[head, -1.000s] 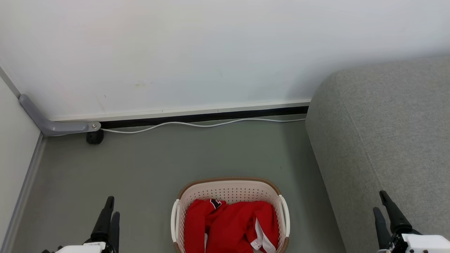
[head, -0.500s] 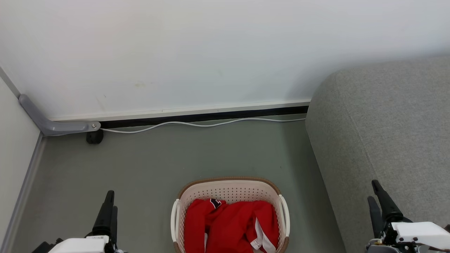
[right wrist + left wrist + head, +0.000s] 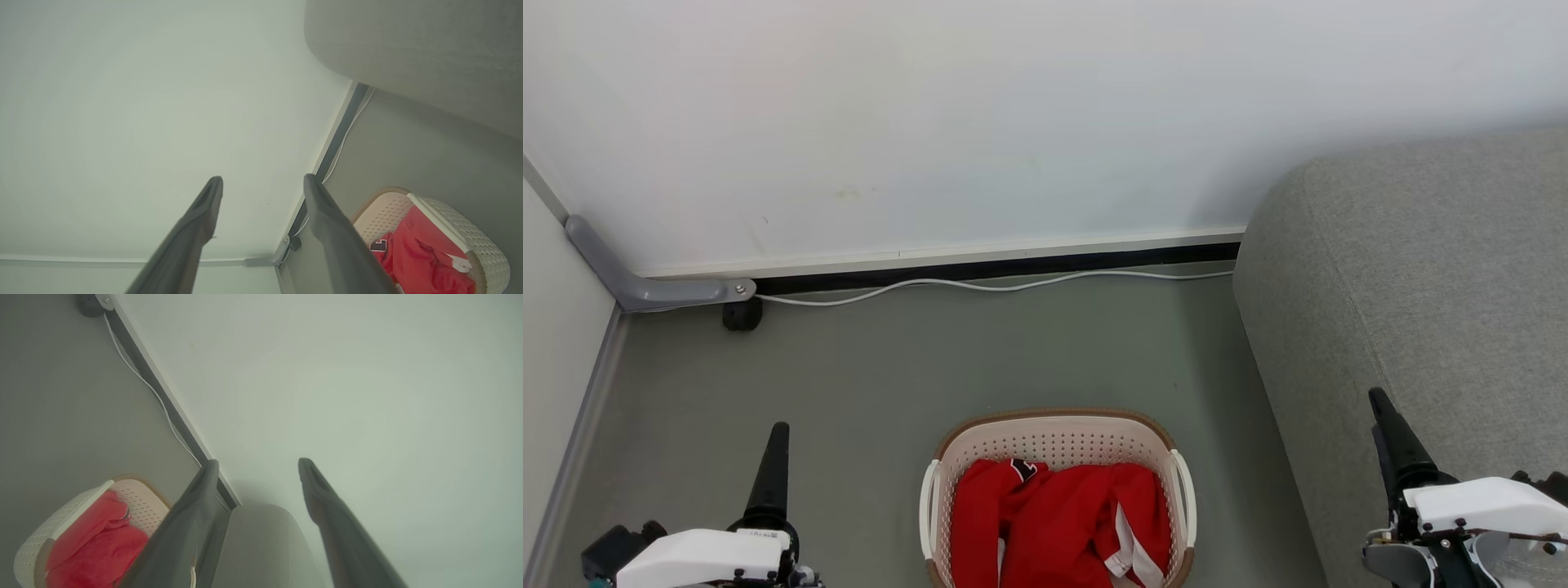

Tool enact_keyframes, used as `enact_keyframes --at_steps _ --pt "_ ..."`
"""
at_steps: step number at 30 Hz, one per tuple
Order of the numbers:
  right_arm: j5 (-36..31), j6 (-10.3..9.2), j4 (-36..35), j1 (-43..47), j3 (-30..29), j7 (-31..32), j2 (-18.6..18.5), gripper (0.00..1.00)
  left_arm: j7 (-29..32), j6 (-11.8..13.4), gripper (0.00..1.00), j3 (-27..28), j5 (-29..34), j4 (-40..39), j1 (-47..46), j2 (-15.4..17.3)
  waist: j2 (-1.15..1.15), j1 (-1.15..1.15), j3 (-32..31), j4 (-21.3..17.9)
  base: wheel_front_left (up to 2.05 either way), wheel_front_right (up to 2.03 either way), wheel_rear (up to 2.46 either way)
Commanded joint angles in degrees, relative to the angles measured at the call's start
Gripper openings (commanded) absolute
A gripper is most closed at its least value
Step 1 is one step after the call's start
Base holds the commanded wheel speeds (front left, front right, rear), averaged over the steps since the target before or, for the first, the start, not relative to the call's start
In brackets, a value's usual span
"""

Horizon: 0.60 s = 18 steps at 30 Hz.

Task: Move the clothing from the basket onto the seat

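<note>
Red clothing (image 3: 1058, 523) heaped in basket (image 3: 1054, 441), bottom centre of head view, on floor (image 3: 890, 384). Sofa (image 3: 1437, 286) fills right side, just beside basket. Left jaws and right jaws both spread wide, empty, at bottom corners, apart from basket. Risks: shallow pinch lets fabric slip; tangled pieces lift together and trail onto floor; a fingertip snags perforated wall or handle and drags the light basket.

Red clothing (image 3: 1058, 523) fills basket (image 3: 1054, 429) beside seat (image 3: 1421, 310).
</note>
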Motion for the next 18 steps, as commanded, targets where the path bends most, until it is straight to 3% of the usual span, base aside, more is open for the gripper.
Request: enact_keyframes --at_steps 1,18 --pt "-1.98 0.14 -1.04 -3.34 0.75 -0.85 -1.10 1.00 -0.57 -0.27 1.00 0.48 2.84 -1.33 -3.87 0.93 0.00 -0.01 0.06 0.03 0.00 0.00 0.00" --pt "-17.94 0.18 1.63 -7.42 3.54 -3.71 -2.54 1.00 -3.42 -0.33 1.00 -0.12 20.37 -0.93 -6.43 1.61 0.00 -0.01 0.77 0.03 0.00 0.00 0.00"
